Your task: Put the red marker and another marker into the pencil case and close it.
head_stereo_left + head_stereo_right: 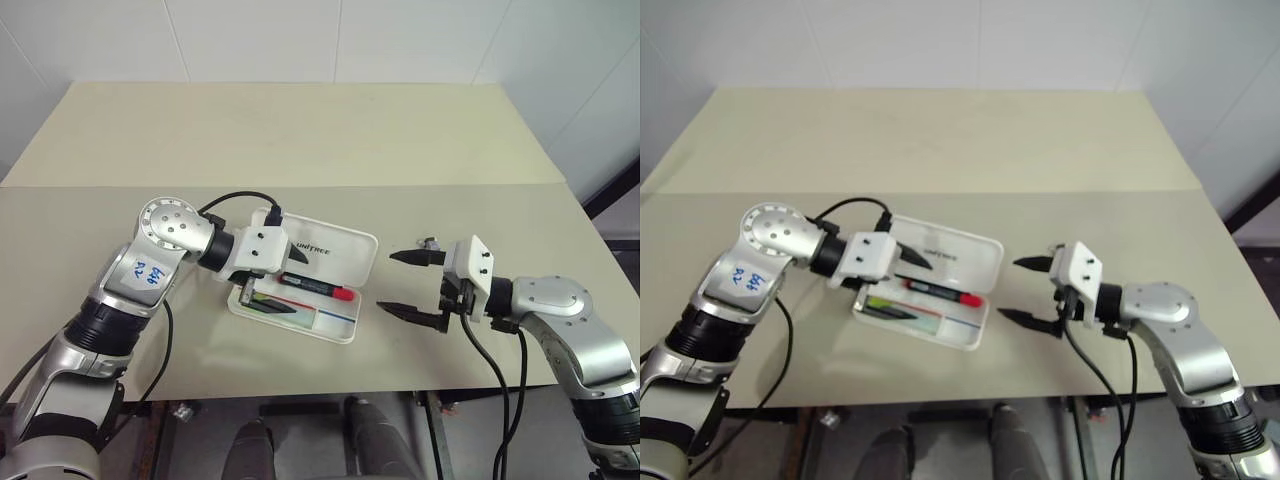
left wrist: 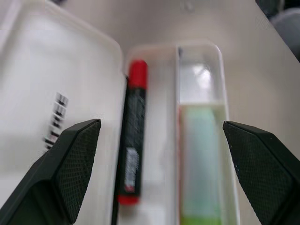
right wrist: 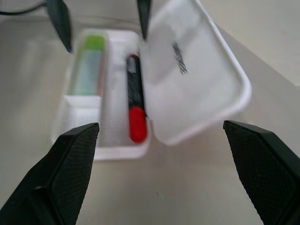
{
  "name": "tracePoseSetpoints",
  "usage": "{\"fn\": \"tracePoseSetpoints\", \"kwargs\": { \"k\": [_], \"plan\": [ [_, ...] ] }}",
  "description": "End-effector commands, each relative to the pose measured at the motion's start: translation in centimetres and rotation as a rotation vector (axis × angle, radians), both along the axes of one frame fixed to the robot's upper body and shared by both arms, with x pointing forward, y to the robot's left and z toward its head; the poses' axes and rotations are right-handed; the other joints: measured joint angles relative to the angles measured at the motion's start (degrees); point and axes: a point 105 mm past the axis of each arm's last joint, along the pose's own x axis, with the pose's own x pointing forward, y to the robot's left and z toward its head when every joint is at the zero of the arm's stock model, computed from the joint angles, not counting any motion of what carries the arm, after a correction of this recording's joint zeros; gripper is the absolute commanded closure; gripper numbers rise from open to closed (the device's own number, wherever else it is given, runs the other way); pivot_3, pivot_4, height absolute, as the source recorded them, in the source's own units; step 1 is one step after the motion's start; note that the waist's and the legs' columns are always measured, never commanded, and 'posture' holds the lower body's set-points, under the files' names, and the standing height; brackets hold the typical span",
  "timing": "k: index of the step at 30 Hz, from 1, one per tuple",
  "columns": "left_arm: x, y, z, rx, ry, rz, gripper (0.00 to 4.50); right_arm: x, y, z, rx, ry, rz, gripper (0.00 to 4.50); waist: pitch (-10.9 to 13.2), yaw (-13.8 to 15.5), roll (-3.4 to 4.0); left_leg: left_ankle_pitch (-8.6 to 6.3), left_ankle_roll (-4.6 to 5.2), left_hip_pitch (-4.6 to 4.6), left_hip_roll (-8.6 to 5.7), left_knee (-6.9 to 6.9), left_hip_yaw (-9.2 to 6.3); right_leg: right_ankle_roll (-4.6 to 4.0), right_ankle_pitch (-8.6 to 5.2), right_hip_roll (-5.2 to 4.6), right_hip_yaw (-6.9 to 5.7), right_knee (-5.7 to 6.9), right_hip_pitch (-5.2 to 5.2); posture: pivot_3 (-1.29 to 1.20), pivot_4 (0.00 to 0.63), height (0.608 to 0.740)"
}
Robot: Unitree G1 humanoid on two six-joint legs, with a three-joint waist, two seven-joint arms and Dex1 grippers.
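Left eye view shows, nearest to the robot, the white hard-plastic rectangular pencil case (image 1: 340, 326) lying open on the beige table (image 1: 300, 140). Its tray has two long compartments. In the near compartment lies the short light-green highlighter (image 1: 270, 305), with a small empty section at its right end. In the far compartment, next to the hinge, lies the slim black marker with red ends (image 1: 315, 288); it rests flat along the tray, and one red end points toward the right gripper.

Just above the left end of the tray hovers the left gripper (image 1: 262, 282), with its two black fingers spread wide and nothing between them. In the left wrist view one finger (image 2: 70, 173) stands over the lid and the other over the outer rim of the tray.

To the right of the case, apart from it, is the right gripper (image 1: 408, 284), also wide open and empty, pointing toward the case.

Behind the tray the lid (image 1: 335, 250) leans back, raised, with black "UNITREE" lettering on it.
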Motion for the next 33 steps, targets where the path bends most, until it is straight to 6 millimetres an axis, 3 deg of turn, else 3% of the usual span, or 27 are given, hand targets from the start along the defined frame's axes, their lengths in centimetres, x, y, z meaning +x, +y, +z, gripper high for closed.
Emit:
{"fn": "tracePoseSetpoints", "kwargs": {
  "k": [1, 4, 7, 11, 22, 31, 33],
  "plan": [
    [0.1, -0.7, 3.4, -0.162, -0.099, 0.009, 0.02, 2.0, -2.2, 1.1, -0.002, -0.078, -0.13, 0.0, 0.0, 0.0, 0.0, 0.01, 0.02, 0.01, 0.0, 0.02, 0.0, 0.0, 0.0, 0.0, 0.0, -0.02, 0.03, 0.0, 0.15, 0.74],
    [0.2, -0.1, 4.5, -0.261, -0.117, 0.042, 0.02, 4.2, -4.4, 1.6, 0.023, -0.1, -0.27, 0.0, 0.0, -0.3, 0.0, 0.04, 0.05, 0.03, 0.0, 0.01, 0.0, 0.0, 0.01, 0.0, 0.01, -0.02, 0.03, 0.0, 0.15, 0.74],
    [0.0, 0.9, 3.7, -0.264, -0.081, 0.079, 0.02, 6.1, -6.1, 2.0, 0.08, -0.107, -0.405, 0.0, 0.0, -0.5, 0.02, 0.07, 0.1, 0.08, 0.0, -0.05, 0.0, 0.06, 0.06, 0.0, 0.01, 0.0, 0.03, 0.0, 0.15, 0.74],
    [-0.4, 1.8, 3.6, -0.305, -0.069, 0.084, 0.02, 7.5, -7.0, 1.1, 0.146, -0.067, -0.52, 0.0, 0.0, -0.4, 0.02, 0.09, 0.14, 0.14, 0.0, -0.16, 0.0, 0.14, 0.1, 0.01, 0.0, 0.14, 0.01, 0.0, 0.15, 0.74],
    [-2.8, 3.5, 6.1, -0.592, -0.05, -0.083, 0.02, 7.5, -6.9, -2.4, 0.209, 0.056, -0.596, 0.0, 0.0, -0.3, 0.04, 0.09, 0.13, 0.07, 0.0, -0.15, -0.01, 0.41, 0.25, 0.0, 0.0, 0.06, 0.02, 0.0, 0.15, 0.74],
    [-3.4, 6.3, 5.7, -0.607, -0.018, -0.118, 0.02, 7.4, -7.8, -3.8, 0.229, 0.108, -0.673, 0.0, 0.0, -0.5, 0.04, 0.09, 0.13, 0.09, 0.0, -0.12, -0.01, 0.11, 0.09, 0.01, 0.0, -0.01, 0.03, 0.0, 0.15, 0.74],
    [-3.2, 6.6, 5.7, -0.602, -0.019, -0.109, 0.0, 7.5, -7.9, -3.8, 0.247, 0.11, -0.684, 0.58, 0.0, -0.5, 0.04, 0.1, 0.13, 0.07, 0.0, -0.11, 0.0, 0.08, 0.08, 0.01, 0.0, -0.02, 0.03, 0.0, 0.15, 0.74]
  ]
}}
